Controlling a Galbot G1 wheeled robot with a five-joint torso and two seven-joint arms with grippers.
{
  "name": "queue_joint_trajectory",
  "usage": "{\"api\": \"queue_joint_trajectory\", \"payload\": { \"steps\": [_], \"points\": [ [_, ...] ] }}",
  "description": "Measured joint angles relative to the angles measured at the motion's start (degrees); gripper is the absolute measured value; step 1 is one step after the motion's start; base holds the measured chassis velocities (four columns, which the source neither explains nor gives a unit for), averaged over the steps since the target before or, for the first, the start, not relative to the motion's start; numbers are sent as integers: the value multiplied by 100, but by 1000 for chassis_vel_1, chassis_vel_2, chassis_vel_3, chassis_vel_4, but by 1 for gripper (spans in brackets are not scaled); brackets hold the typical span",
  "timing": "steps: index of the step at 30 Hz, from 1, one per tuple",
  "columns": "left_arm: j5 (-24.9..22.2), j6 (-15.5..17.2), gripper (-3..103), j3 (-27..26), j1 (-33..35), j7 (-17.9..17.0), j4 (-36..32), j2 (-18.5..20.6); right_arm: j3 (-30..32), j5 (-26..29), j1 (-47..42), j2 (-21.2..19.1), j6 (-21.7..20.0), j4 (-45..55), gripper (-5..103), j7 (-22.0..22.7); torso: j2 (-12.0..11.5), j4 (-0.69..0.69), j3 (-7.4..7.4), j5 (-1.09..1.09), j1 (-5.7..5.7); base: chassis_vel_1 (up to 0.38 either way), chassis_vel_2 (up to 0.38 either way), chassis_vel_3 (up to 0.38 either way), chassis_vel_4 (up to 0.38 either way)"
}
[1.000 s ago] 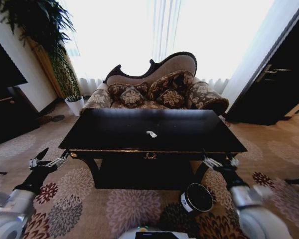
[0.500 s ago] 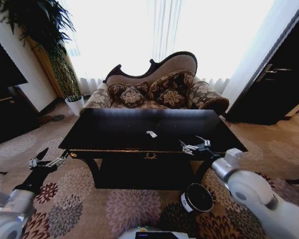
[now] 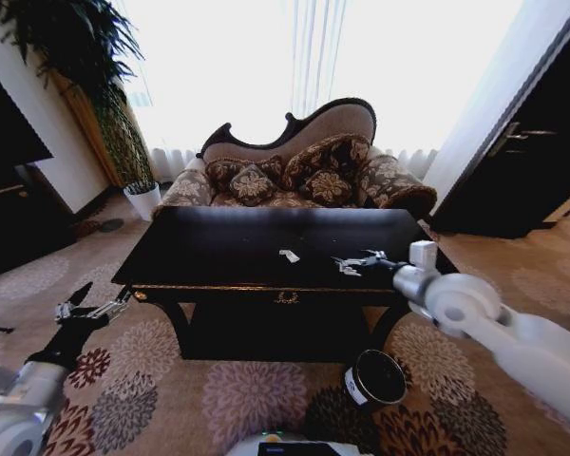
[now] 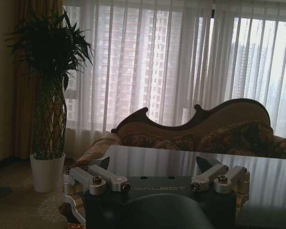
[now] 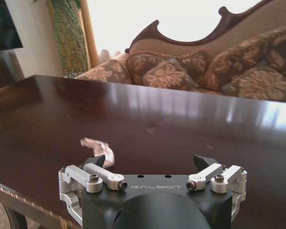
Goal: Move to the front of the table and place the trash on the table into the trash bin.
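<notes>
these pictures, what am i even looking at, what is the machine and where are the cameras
It is a wheeled robot with two arms, each ending in a claw. One picture comes from a camera on its head, looking down at a glossy black table. The other two come from cameras on its wrists, so each shows its own claw up close. The right claw is open, reaching over the table toward a small white scrap of trash; it holds nothing. The left claw hangs open beside the table. A black trash bin stands on the carpet in front.
</notes>
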Motion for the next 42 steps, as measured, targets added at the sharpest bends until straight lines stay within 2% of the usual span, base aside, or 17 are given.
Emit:
{"api": "queue_joint_trajectory", "payload": {
  "steps": [1,3,5,8,14,16,19,27,42],
  "points": [
    [0,0,100,0,0,0,0,0,0,0,0,0,0,0,100,0,0,0,0,0,0,0,0,0,0],
    [0,0,100,0,0,0,0,0,-768,1,655,235,-63,-188,100,85,0,0,1,2,0,0,0,0,0],
    [0,0,100,0,0,0,0,0,-865,-2,733,268,-70,-216,100,94,0,0,0,2,0,0,0,0,0],
    [0,0,100,0,0,0,0,0,-1602,-40,1415,503,-116,-470,100,121,0,-1,1,2,0,0,0,0,0],
    [0,0,100,0,0,1,0,0,-2315,-73,2248,752,-131,-810,100,146,0,-1,0,0,0,0,0,0,0],
    [0,0,100,0,0,0,0,0,-2379,-78,2312,780,-133,-853,100,149,0,0,0,-1,0,0,0,0,0],
    [0,0,100,0,0,0,0,0,-2739,-112,2625,1010,-147,-1076,100,153,0,-1,0,0,0,0,0,0,0],
    [0,0,100,0,0,0,0,0,-3121,-252,2804,1427,-175,-1305,100,164,0,0,0,0,-1,0,0,0,0],
    [0,0,100,0,0,0,0,0,-3321,-472,2805,1784,-174,-1589,100,109,0,-1,0,0,0,0,0,0,0]
  ]
}}
